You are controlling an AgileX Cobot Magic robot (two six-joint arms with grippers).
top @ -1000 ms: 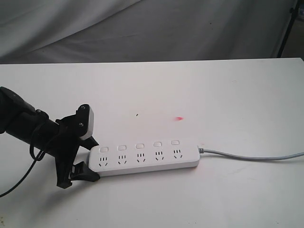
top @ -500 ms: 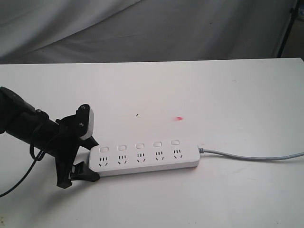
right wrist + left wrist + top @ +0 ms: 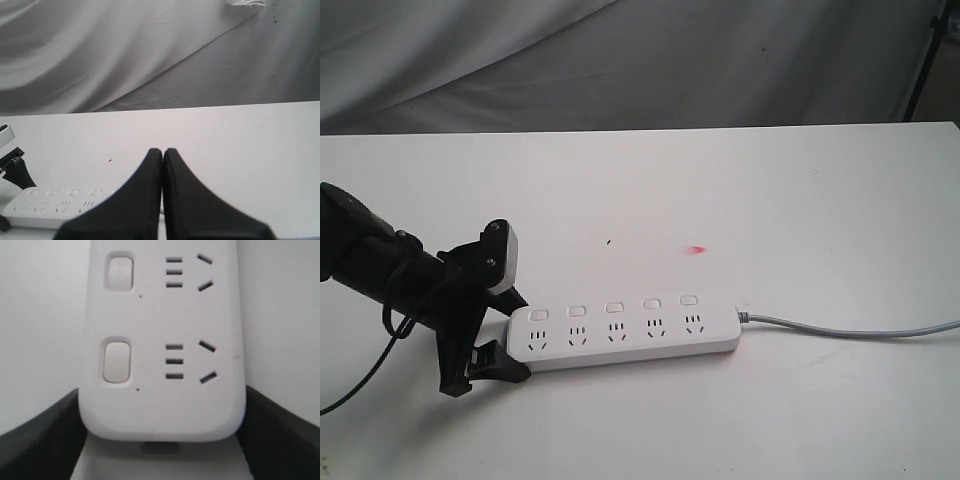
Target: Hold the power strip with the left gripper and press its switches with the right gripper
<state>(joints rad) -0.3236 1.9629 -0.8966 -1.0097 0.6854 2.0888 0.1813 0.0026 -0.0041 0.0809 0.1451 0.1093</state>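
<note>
Since nothing has shifted, my black two-fingered left gripper [image 3: 516, 336] stays clamped across the cordless end of the long flat white plastic power strip [image 3: 625, 335], so my black right gripper [image 3: 163, 152], fingers pressed together well away from the strip, should next approach its small white switches [image 3: 614, 308].

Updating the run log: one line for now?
left gripper: shut on power strip end | right gripper: shut, clear of strip | switches: untouched
</note>
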